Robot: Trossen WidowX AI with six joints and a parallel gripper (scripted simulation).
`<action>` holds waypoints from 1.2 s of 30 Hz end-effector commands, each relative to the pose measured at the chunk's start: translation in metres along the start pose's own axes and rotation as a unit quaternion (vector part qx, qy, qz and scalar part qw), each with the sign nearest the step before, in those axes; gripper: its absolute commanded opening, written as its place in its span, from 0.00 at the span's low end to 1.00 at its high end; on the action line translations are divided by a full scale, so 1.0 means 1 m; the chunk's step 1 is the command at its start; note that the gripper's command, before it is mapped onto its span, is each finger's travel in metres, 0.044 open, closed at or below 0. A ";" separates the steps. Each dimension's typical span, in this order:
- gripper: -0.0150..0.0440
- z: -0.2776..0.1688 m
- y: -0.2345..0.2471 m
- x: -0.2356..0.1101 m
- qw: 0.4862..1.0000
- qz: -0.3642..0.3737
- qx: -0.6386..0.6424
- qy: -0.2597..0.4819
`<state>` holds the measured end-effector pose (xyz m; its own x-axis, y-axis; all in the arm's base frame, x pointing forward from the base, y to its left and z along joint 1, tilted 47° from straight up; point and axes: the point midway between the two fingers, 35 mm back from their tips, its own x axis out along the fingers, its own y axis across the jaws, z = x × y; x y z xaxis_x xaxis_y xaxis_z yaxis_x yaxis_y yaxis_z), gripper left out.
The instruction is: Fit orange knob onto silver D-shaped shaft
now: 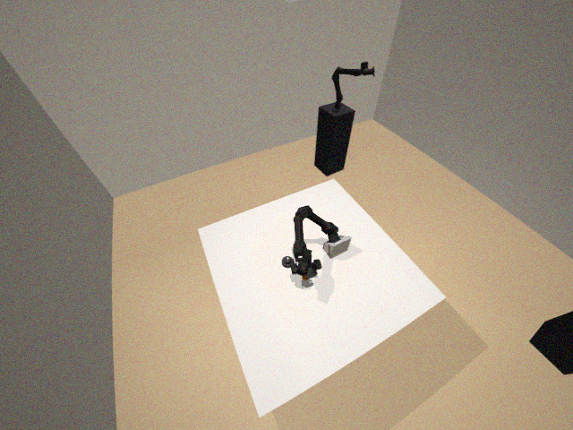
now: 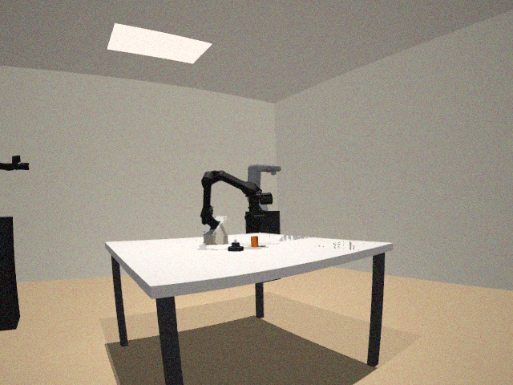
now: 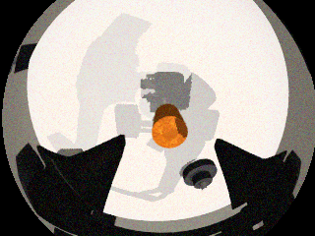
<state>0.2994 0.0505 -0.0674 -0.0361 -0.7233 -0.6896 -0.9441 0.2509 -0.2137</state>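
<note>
Pincer (image 3: 169, 151) wide open, empty, above knob (image 3: 169, 129); exterior probably hides this.

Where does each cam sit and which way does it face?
Top: high in a room corner, looking down at the white table; the whole arm shows.
Exterior: low, off the table's front, looking level across it; arm bent over the orange knob.
Wrist: on the gripper, facing down; both open fingers frame the table.
Shared: exterior and wrist both show knob and round pedestal, standing apart.
</note>
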 end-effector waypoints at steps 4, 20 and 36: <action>1.00 -0.001 0.000 0.011 1.000 0.000 -0.003 0.002; 1.00 -0.001 -0.001 0.037 1.000 0.000 -0.003 0.002; 1.00 -0.002 0.000 0.062 1.000 -0.001 -0.003 0.003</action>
<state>0.2985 0.0097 -0.1045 -0.0335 -0.7236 -0.6894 -0.9439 0.2497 -0.2162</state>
